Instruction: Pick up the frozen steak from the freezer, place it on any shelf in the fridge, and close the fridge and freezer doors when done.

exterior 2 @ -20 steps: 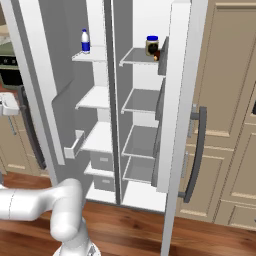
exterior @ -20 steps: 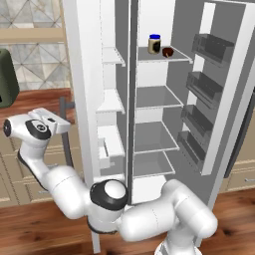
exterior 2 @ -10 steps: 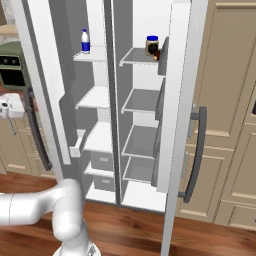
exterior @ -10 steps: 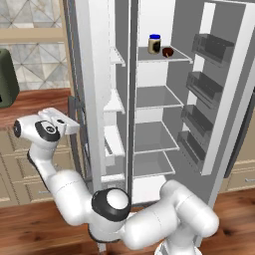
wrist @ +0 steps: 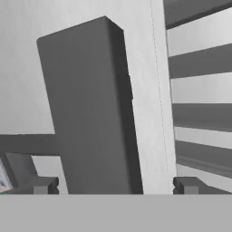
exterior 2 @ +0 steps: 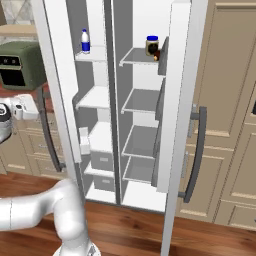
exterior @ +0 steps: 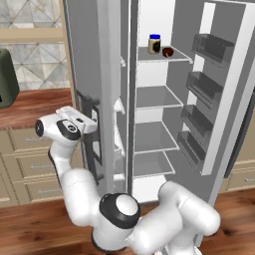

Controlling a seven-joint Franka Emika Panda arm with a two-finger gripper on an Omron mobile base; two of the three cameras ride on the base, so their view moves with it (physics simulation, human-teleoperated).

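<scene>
At mid-left of the left base frame, your end effector (exterior: 90, 121) sits spread apart beside the freezer door handle (exterior: 93, 137), gripping nothing.

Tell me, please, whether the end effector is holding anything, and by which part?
Nothing is held: the end effector is open, straddling the freezer door handle.

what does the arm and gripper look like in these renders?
Glossy white rounded arm links with dark grey, near-black joint caps, including a large round one near the base and a smaller one at the wrist. The gripper ends in two small dark grey blocky fingertips. No cables or sleeves visible, but a small round emblem marks the wrist cap.
</scene>
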